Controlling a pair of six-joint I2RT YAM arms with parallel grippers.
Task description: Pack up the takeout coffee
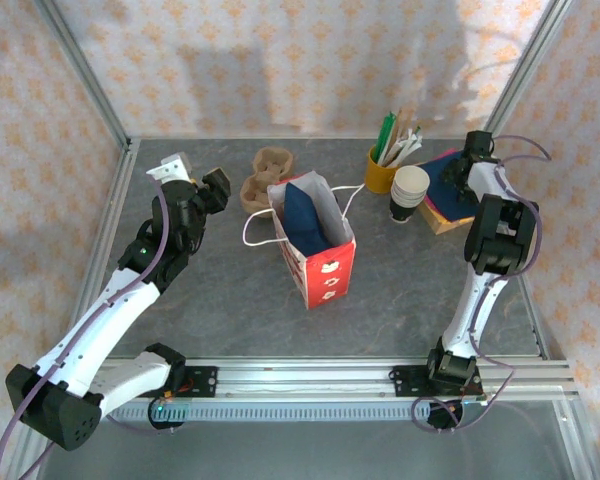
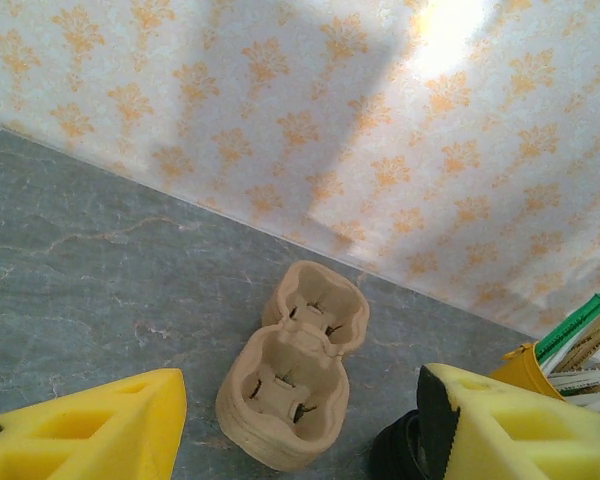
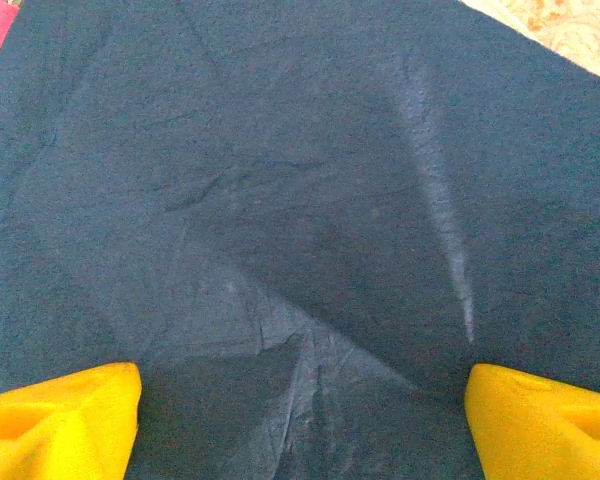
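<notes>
We see the takeout coffee cups point(image 1: 410, 192) as a stack of nested paper cups, white at the top and dark at the bottom, toward the far right of the table point(image 1: 230, 310). It stands upright, long axis vertical, mouth up. The yellow cup of stirrers point(image 1: 382, 172) is just beside it on the left, and a stack of blue napkins point(image 3: 300, 200) lies to its right. The red-and-white paper bag point(image 1: 325, 270) stands open mid-table, with a cardboard cup carrier point(image 2: 295, 380) behind it. The left gripper point(image 1: 218, 188) faces the carrier with its jaws apart on nothing. The right gripper point(image 3: 302, 385) hangs over the napkins, jaws spread wide.
</notes>
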